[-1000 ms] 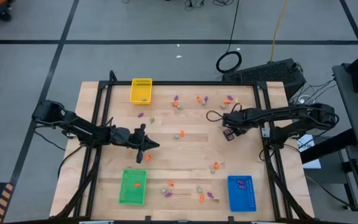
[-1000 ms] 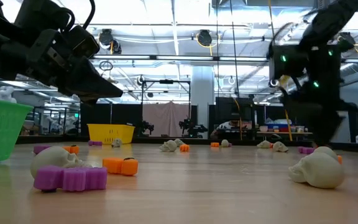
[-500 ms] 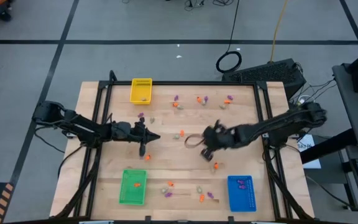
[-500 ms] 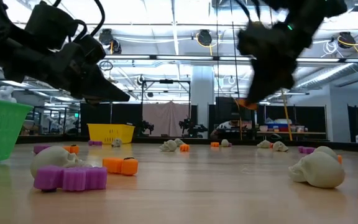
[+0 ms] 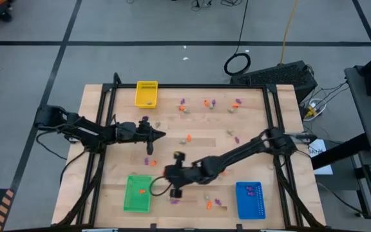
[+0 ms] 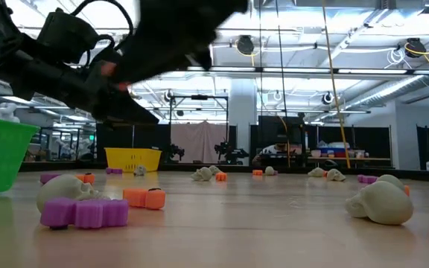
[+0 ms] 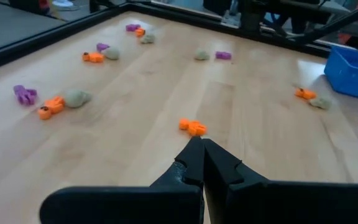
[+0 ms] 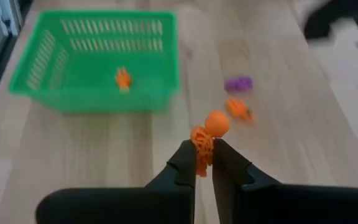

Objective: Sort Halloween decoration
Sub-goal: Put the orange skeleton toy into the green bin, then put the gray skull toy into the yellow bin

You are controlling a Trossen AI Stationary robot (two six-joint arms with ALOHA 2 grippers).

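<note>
Tiny orange, purple and beige-grey Halloween trinkets lie scattered over the wooden table [image 5: 192,122]. My right gripper [image 5: 167,173] hangs above the table just right of the green tray [image 5: 138,192], shut on an orange trinket [image 8: 205,135]. One orange trinket [image 8: 123,78] lies inside the green tray [image 8: 98,59]. My left gripper [image 7: 199,148] is shut and empty over the table's left middle, clear of the wood. An orange trinket [image 7: 193,127] lies on the wood just ahead of its tips. My right gripper pinches the orange trinket's lower part [image 8: 201,148] between its two fingertips. Its round end [image 8: 216,122] sticks out beyond the tips. The fingers slant downward from the table's right side toward the green tray. The trinket is lifted clear of the table.
A yellow tray [image 5: 146,94] stands at the far left and a blue tray [image 5: 250,198] at the near right. A purple trinket [image 8: 238,83] and an orange one [image 8: 237,109] lie on the wood beside the green tray. A black frame [image 5: 172,86] runs round the table.
My right gripper has swept fast from the table's far right across to the near left, up to the green tray, rolling as it went and staying shut on the orange trinket. My left gripper has swung a little toward the far edge, still shut.
</note>
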